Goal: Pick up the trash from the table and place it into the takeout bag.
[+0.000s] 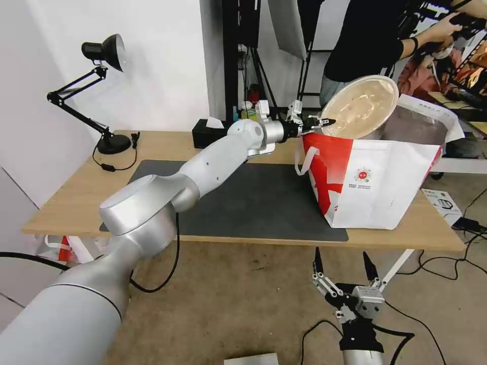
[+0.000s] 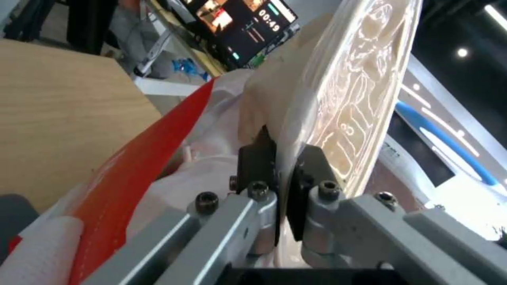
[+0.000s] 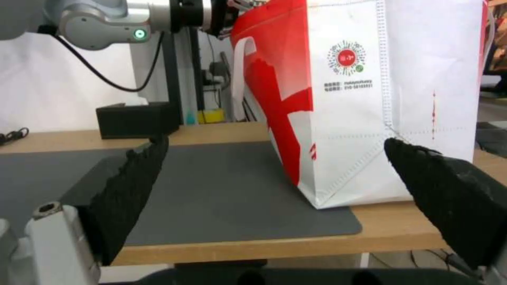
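Beige pulp bowl [image 1: 361,106] is tilting on edge over the takeout bag [image 1: 378,187], its rim pinched by the left pincer [image 1: 324,122]; wrist-close, it is looking light, thin and crushable. In front of the table [image 1: 76,203], the right pincer [image 1: 341,264] is hanging released.

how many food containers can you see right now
1: a beige pulp bowl, tilted on edge over the open top of the takeout bag, pinched at its rim by the left claw. Others may be hidden inside the bag.
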